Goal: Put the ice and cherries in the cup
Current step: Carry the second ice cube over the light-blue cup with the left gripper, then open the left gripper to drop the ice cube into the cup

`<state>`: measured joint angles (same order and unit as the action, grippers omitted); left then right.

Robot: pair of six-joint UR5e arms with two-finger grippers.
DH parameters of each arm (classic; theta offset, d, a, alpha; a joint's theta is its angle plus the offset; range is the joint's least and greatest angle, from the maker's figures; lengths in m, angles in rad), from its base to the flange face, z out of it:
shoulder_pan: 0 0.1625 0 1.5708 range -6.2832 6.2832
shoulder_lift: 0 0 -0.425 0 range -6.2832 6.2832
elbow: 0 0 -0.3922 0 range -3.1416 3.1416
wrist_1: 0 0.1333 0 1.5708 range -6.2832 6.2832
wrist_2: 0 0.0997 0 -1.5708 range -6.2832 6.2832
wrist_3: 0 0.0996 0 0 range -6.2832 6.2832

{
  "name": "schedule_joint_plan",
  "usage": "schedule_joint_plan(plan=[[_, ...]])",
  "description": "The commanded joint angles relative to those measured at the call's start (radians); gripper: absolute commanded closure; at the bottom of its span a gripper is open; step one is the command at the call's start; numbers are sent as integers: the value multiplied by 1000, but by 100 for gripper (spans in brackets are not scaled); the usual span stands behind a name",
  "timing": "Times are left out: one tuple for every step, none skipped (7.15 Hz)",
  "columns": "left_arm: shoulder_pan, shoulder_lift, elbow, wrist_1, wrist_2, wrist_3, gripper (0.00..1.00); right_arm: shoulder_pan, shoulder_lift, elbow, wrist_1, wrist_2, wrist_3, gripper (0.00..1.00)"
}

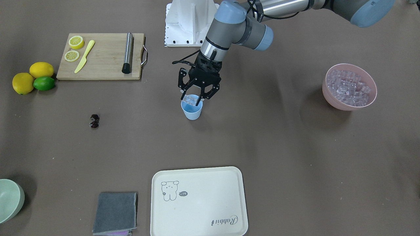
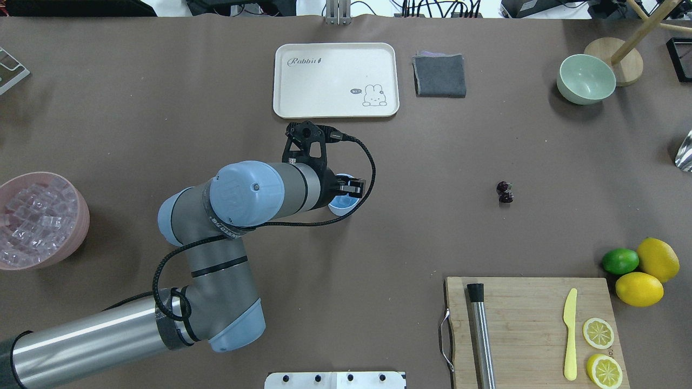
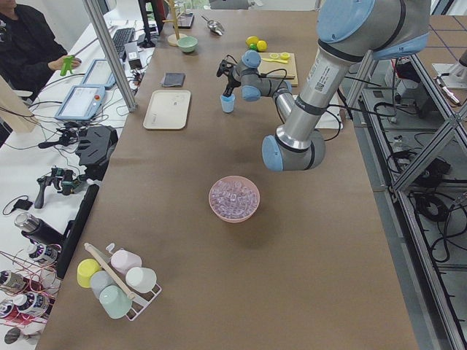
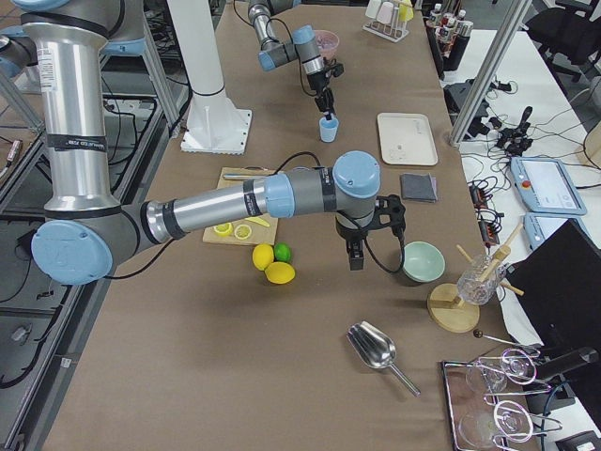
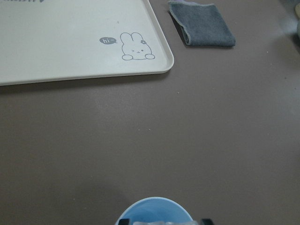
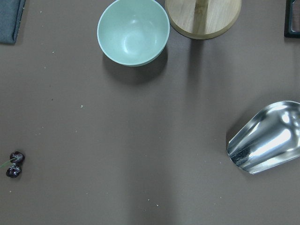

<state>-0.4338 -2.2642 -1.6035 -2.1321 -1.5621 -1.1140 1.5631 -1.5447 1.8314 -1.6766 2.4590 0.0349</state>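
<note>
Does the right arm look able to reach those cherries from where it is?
Probably yes. The cherries lie in the open on the table, seen from the right arm, nothing around them; the left tool is away holding ice at the cup.

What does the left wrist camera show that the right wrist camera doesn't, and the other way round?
Only the left wrist view: the tray and the cup rim at its bottom edge. Only the right wrist view: the cherries, green bowl, wooden stand base and metal scoop. Both: the grey cloth and the brown table.
</note>
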Motion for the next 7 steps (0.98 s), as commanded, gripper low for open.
schedule_joint_plan(plan=[[1,6,-16,1,1,2,2,0,-2,-1,0,0,-1,0],[1,29,-42,1,-1,8,2,0,-2,-3,0,0,-1,0],[-5,79,-106,7,-7,14,2,0,0,-1,0,0,-1,0],[-22,100,-174,96,-12,19,2,-9,2,2,3,9,-3,0],[-101,94,-226,216,-74,92,2,-61,55,-3,8,8,43,0],[-182,103,-260,298,-99,155,2,-137,114,-7,46,5,124,0],[-253,141,-262,314,-70,158,2,-220,147,-15,140,-6,257,0]])
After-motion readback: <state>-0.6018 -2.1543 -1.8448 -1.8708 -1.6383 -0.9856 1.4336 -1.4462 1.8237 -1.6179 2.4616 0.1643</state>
